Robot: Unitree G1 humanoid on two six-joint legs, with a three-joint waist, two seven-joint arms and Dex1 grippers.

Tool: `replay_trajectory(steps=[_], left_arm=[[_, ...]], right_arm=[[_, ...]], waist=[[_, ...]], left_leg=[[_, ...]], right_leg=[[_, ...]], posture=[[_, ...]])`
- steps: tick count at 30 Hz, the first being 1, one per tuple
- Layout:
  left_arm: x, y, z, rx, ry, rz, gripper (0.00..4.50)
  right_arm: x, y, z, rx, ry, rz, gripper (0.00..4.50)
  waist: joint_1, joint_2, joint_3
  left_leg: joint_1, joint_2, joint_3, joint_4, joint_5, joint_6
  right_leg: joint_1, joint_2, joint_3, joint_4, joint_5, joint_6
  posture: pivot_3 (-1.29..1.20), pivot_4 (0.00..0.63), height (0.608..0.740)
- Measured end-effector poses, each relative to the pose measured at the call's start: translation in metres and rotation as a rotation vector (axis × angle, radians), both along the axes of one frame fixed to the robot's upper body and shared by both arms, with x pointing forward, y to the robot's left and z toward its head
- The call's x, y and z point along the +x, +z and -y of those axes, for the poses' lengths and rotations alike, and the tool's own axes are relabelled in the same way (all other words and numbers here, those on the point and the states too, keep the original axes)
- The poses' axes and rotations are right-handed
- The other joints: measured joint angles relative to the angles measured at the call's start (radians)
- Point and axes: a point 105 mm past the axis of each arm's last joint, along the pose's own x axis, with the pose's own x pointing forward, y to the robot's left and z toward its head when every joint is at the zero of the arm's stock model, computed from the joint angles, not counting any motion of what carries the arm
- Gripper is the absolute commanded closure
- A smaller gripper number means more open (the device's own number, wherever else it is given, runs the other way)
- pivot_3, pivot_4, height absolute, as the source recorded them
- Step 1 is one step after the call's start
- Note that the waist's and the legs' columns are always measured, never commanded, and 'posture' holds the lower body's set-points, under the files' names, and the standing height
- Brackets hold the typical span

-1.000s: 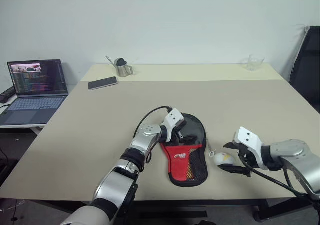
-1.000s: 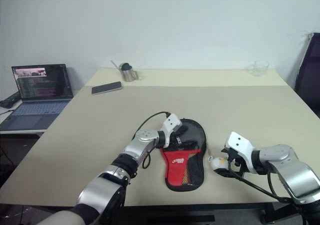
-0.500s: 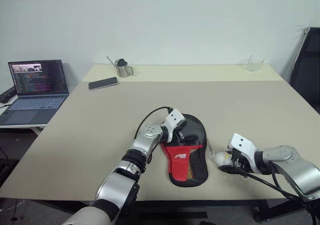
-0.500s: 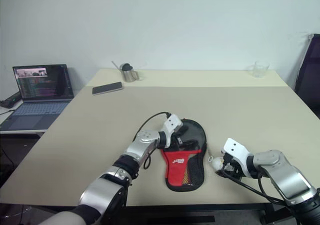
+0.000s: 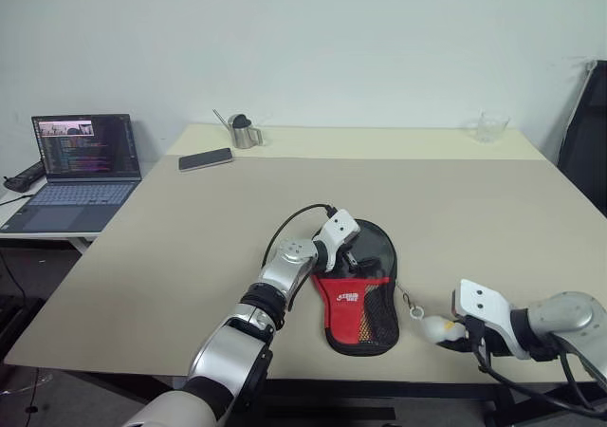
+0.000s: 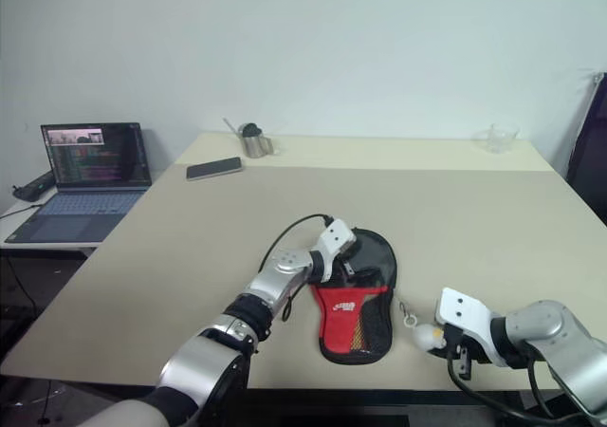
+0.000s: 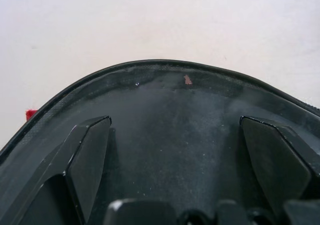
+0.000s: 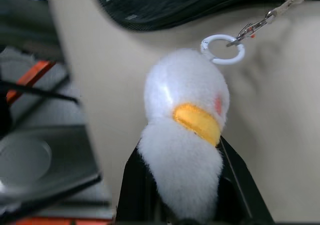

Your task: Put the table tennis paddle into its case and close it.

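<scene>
The case [image 5: 364, 289] lies flat near the table's front edge, with its black round part farther away and its red logo panel and mesh pocket nearer. My left gripper [image 5: 352, 252] rests open on the black round part, its fingers [image 7: 89, 152] spread on the dark surface. The paddle is hidden. To the right of the case, my right gripper [image 5: 456, 332] is shut on the small white-yellow plush ball [image 8: 186, 110]. A thin chain [image 5: 412, 305] runs from the ball's ring [image 8: 222, 49] back to the case's edge.
An open laptop [image 5: 81, 157] sits on a side desk to the left. At the far side of the table are a black smartphone [image 5: 206, 159], a metal cup [image 5: 245, 133] and a clear glass [image 5: 491, 126]. A black chair [image 5: 593, 128] stands at the right.
My right gripper has shut on the plush ball and drawn it back toward the table's front edge, pulling the chain out. The left gripper has stayed put. The camera has shifted.
</scene>
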Motion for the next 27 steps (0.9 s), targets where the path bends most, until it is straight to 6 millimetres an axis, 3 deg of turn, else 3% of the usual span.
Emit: replay_trajectory(steps=[6, 11, 17, 27], left_arm=[[0.003, -0.001, 0.003, 0.032, 0.021, 0.011, 0.00], [0.004, -0.003, 0.004, 0.042, 0.033, 0.007, 0.00], [0.004, -0.007, 0.005, 0.054, 0.044, 0.000, 0.00], [0.004, -0.007, 0.006, 0.054, 0.040, -0.004, 0.00]], right_arm=[[-0.023, -0.008, -0.001, -0.016, 0.083, -0.037, 4.21], [-0.065, -0.022, 0.006, -0.074, 0.177, -0.177, 4.21], [-0.068, -0.019, 0.005, -0.079, 0.195, -0.161, 4.21], [-0.052, -0.013, 0.009, -0.091, 0.180, -0.111, 4.21]], waist=[[0.001, -0.003, -0.004], [0.003, -0.009, -0.008], [0.002, -0.010, -0.010], [0.002, -0.010, -0.010]], left_leg=[[0.001, 0.000, 0.000, 0.000, 0.000, 0.000], [0.001, 0.001, -0.001, 0.000, 0.000, 0.000], [0.009, 0.001, -0.003, -0.001, -0.001, 0.000], [0.009, 0.001, -0.006, -0.002, -0.001, 0.000]], right_leg=[[0.001, 0.000, 0.000, 0.000, 0.000, 0.000], [0.002, -0.001, 0.000, 0.000, 0.000, 0.001], [0.012, -0.002, -0.002, -0.003, -0.003, 0.005], [0.016, -0.002, -0.005, -0.011, -0.003, 0.005]], posture=[[0.00, 0.150, 0.740], [0.00, 0.150, 0.740], [0.00, 0.150, 0.740], [0.00, 0.150, 0.740]])
